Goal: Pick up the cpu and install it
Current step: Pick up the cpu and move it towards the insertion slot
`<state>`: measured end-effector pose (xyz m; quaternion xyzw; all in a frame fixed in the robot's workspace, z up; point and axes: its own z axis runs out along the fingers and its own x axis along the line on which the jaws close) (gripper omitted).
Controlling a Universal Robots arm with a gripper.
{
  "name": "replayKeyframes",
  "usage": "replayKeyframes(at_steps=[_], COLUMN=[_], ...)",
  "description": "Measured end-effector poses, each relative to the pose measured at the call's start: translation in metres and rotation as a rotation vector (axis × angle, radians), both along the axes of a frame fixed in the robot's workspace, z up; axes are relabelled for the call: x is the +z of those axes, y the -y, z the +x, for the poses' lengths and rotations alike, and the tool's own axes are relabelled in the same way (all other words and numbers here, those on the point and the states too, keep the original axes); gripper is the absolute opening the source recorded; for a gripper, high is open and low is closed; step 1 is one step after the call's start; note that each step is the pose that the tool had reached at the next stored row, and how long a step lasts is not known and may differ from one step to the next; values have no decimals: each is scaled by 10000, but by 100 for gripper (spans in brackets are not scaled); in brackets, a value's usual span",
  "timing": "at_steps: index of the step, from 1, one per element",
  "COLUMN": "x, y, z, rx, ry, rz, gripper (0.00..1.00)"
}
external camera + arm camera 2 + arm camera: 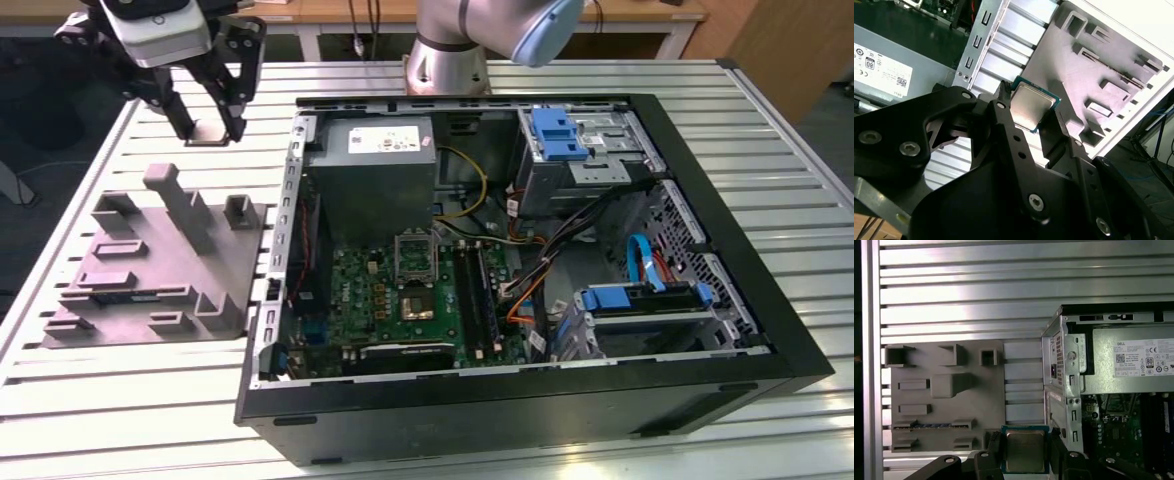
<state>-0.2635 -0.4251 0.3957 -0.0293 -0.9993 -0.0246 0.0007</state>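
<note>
My gripper (211, 130) hangs above the table at the exterior view's left, behind the grey moulded tray (147, 270) and beside the open computer case (534, 380). It is shut on the cpu (207, 128), a small flat square chip. In both wrist views the cpu (1031, 107) (1025, 450) shows a silvery metal top and a thin rim, clamped by its edges between the black fingers (1004, 115) (1056, 445). The silver-framed socket (415, 252) lies on the green motherboard inside the case, well to the exterior view's right of the gripper.
The tray (944, 390) has several raised blocks and pockets. Inside the case are a grey power supply (380, 150), cables, memory sticks (470, 290) and blue drive brackets (554, 135). The case's metal wall (1064, 375) stands between gripper and motherboard. The arm's base (447, 60) is behind the case.
</note>
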Motion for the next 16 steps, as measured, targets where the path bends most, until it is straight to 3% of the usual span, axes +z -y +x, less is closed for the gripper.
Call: replayKeyframes(at_steps=[16], x=[0], y=[0], z=[162], rx=[-1], ry=[0], rz=[0], gripper=[47])
